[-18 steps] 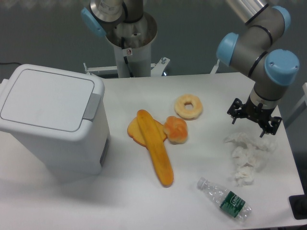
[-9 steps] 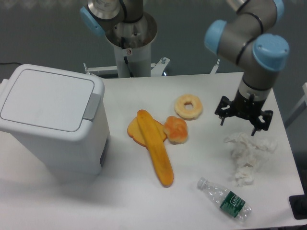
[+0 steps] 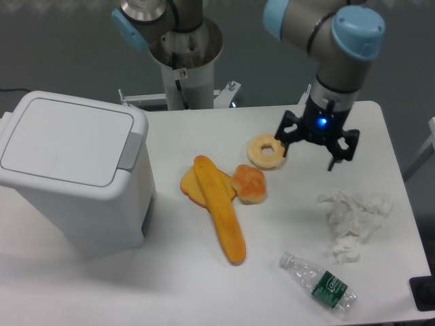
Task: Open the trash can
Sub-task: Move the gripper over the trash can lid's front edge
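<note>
The trash can point(image 3: 68, 170) is a large white boxy bin at the left of the table. Its flat lid is shut, with the grey push-button tab point(image 3: 130, 151) on the lid's right edge. My gripper point(image 3: 309, 153) hangs open and empty over the right half of the table, just right of a ring-shaped pastry. It is far to the right of the trash can and touches nothing.
A ring-shaped pastry point(image 3: 266, 151), a round bun point(image 3: 249, 183), a long orange bread point(image 3: 220, 210) over a flat orange slice, crumpled white tissue point(image 3: 353, 221) and a plastic bottle point(image 3: 319, 282) lie on the white table point(image 3: 170, 285). A second arm's base point(image 3: 180, 61) stands behind.
My gripper has moved left and a little toward the back, from above the crumpled tissue to beside the ring-shaped pastry. The trash can lid stays shut.
</note>
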